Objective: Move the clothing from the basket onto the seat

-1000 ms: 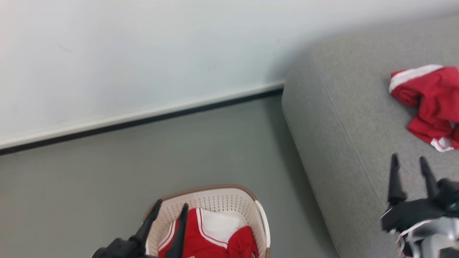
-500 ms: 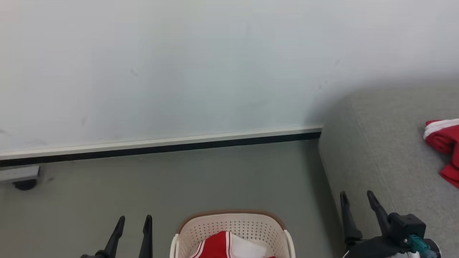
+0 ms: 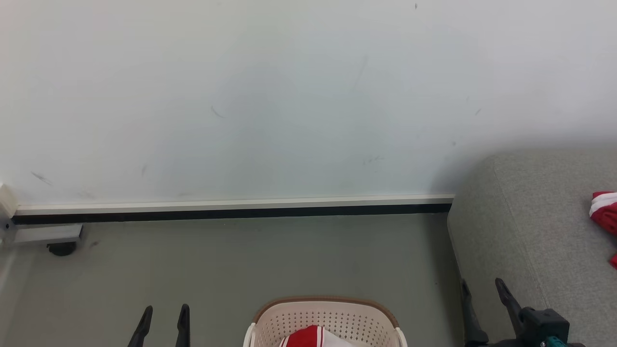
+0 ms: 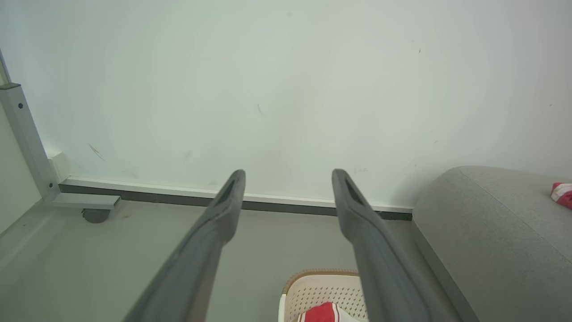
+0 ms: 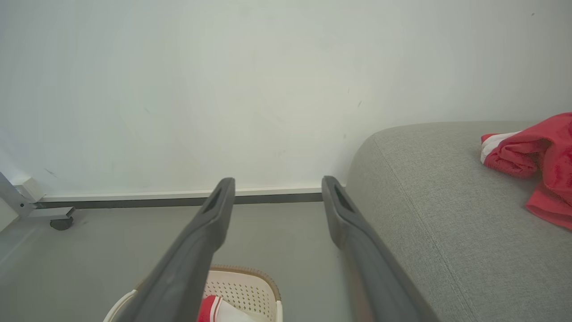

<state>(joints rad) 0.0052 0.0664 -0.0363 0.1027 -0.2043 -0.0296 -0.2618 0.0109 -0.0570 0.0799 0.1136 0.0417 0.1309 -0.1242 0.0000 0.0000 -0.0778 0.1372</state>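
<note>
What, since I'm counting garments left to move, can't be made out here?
Basket contents: the bottom edge of the head view cuts them off; how much red clothing remains is unclear.
Red garment on the seat: cut by the right edge in head and right wrist views; whole shape unknown.

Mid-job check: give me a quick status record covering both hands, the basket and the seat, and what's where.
left hand: open, empty, left of the basket
right hand: open, empty, at the seat's near edge
basket: on the floor, red and white clothing inside
seat: one red garment lying on it
task: not finished
</note>
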